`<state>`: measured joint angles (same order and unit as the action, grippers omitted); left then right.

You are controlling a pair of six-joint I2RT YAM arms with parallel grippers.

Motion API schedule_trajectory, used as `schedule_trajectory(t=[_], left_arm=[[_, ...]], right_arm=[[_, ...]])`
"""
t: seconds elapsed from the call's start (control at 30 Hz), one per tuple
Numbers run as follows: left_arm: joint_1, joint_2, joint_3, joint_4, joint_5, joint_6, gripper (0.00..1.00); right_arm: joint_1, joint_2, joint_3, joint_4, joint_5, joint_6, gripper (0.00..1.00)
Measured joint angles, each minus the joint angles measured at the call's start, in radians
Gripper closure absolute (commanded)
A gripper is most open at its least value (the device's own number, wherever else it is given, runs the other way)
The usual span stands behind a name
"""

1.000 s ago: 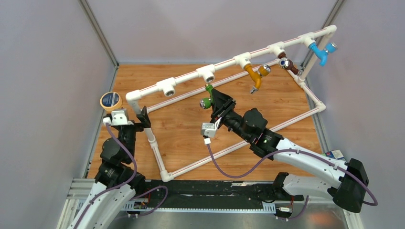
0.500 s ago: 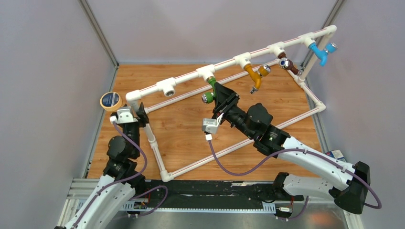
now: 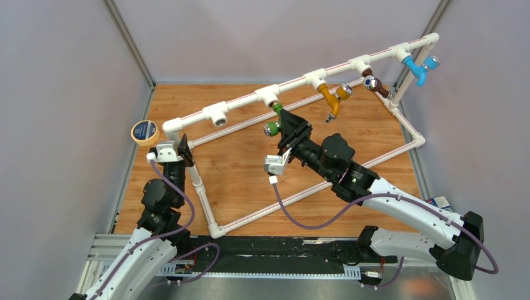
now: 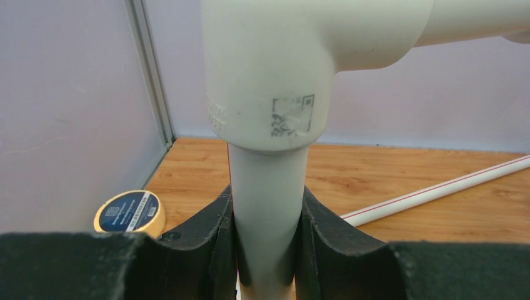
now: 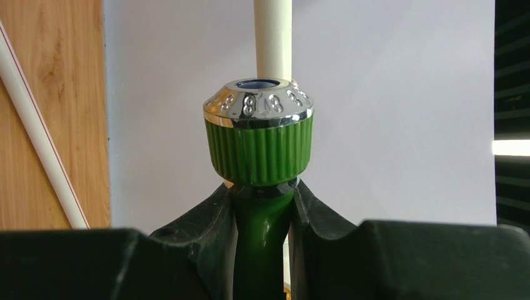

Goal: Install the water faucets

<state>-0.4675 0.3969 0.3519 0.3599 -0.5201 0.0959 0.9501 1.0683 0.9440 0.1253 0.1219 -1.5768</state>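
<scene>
My right gripper (image 5: 262, 206) pinches the one green faucet (image 5: 259, 147), its tip at the second of five white tees (image 3: 269, 95). My left gripper (image 4: 267, 219) clamps the corner post (image 4: 269, 181). Three other faucets hang to the right: the orange faucet (image 3: 331, 99), the brown faucet (image 3: 377, 86) and the blue faucet (image 3: 415, 67). One tape roll (image 3: 144, 132) sits left.

In the right wrist view the green faucet (image 5: 259, 156) shows only its knob and neck. Everything lower is buried between the fingers of the right hand (image 5: 261, 206). From above, its joint with the pipe frame (image 3: 242, 104) is too small to tell whether it is seated. In the left wrist view the frame's corner elbow (image 4: 269, 62) runs off the top edge and its printed stamp is blurred. The upright (image 4: 267, 181) beneath it is lost between the fingers of the left hand (image 4: 267, 219). The label of the tape roll (image 4: 129, 212), left of the frame, is unreadable.
</scene>
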Motion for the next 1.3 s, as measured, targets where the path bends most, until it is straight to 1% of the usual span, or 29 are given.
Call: schedule_trajectory(t=[0.4,0.93,1.3], left_arm=[[0.005,0.006,0.000,0.002,0.014,-0.002,1.00],[0.005,0.006,0.000,0.003,0.014,-0.001,1.00],[0.005,0.006,0.000,0.003,0.014,0.000,1.00]], right_arm=[[-0.002,0.032,0.018,-0.003,-0.047,-0.013,1.00],[-0.029,0.029,0.018,-0.018,-0.143,-0.039,1.00],[-0.032,0.029,0.018,-0.021,-0.176,-0.048,1.00]])
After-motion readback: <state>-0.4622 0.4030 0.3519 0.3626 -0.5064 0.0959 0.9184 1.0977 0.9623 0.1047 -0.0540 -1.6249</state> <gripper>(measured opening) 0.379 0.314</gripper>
